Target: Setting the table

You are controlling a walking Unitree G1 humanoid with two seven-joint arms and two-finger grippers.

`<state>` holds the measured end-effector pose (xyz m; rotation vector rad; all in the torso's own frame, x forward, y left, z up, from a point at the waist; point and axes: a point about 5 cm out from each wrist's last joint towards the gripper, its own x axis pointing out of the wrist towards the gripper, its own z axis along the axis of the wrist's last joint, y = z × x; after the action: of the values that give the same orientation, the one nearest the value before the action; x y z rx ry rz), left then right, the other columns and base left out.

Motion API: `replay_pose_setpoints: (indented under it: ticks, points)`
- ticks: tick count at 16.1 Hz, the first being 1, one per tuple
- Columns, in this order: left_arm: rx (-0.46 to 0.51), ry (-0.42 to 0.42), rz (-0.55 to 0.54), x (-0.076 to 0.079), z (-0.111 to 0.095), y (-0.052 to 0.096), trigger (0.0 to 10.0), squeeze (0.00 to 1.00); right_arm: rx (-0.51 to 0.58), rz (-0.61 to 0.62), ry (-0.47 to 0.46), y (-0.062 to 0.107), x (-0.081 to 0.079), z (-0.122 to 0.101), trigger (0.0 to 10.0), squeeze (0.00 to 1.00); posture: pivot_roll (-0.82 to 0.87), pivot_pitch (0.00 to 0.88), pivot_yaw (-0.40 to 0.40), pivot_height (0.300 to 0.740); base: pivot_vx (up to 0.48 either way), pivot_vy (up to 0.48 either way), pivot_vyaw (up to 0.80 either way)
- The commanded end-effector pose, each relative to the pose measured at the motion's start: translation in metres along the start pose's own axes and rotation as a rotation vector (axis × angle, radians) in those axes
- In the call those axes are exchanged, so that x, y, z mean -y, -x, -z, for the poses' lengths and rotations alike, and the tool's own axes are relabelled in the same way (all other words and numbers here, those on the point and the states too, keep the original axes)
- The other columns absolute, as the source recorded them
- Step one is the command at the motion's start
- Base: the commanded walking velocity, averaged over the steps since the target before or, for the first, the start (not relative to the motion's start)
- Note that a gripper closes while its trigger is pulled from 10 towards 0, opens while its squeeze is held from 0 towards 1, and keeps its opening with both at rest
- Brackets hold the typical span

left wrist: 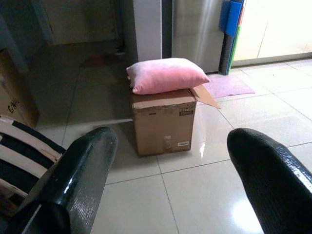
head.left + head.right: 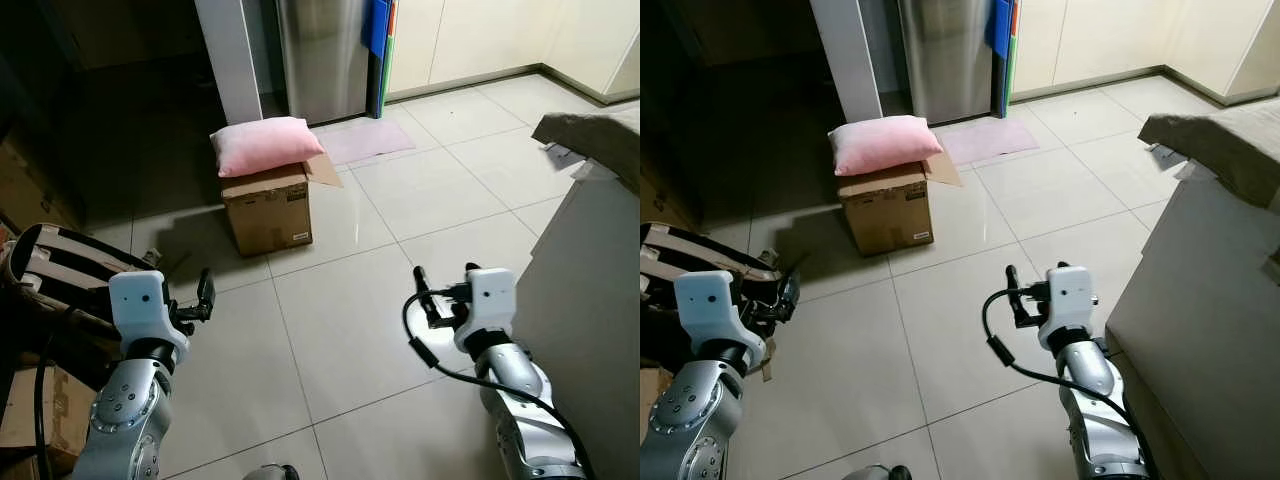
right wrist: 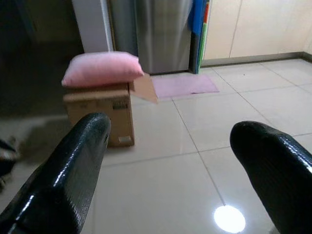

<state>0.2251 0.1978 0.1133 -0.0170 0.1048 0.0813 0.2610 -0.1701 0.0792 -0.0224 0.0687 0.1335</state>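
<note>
We are crossing a pale tiled kitchen floor. Left gripper and right gripper are hanging spread apart, holding nothing. Ahead, a pink cushion is resting on a cardboard box; no tableware is showing, so neither arm is nearer.

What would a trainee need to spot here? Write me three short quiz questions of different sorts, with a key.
1. True or false: the pink pillow lies on the cardboard box.
2. Which is each gripper holding? A) a plate B) nothing C) a cup
3. Fill in: a pale ____ mat lies on the tiled floor before the steel fridge.

Key:
1. True.
2. B: the left gripper and the right gripper are both open and hold nothing.
3. Purple.
</note>
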Motion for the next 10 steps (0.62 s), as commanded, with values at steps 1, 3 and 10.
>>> replay_pose_setpoints:
  ticks: [1,3,10]
  points:
    - [0.011,-0.006,0.007,0.0012,-0.0011,-0.0011,10.0,0.00,0.051,-0.014,-0.034,-0.0010,-0.0031,-0.0085,10.0,0.00,-0.12,0.030,0.101,0.740,0.000,0.000,0.00]
    - [0.022,0.002,0.014,0.0023,-0.0032,-0.0024,10.0,0.00,0.053,-0.006,-0.028,-0.0031,-0.0039,-0.0109,10.0,0.00,-0.12,0.032,0.102,0.740,0.000,0.000,0.00]
    - [0.026,0.002,0.016,0.0035,-0.0033,-0.0060,10.0,0.00,0.025,-0.030,-0.028,-0.0047,-0.0063,-0.0070,10.0,0.00,-0.12,0.032,0.097,0.740,0.000,0.000,-0.21]
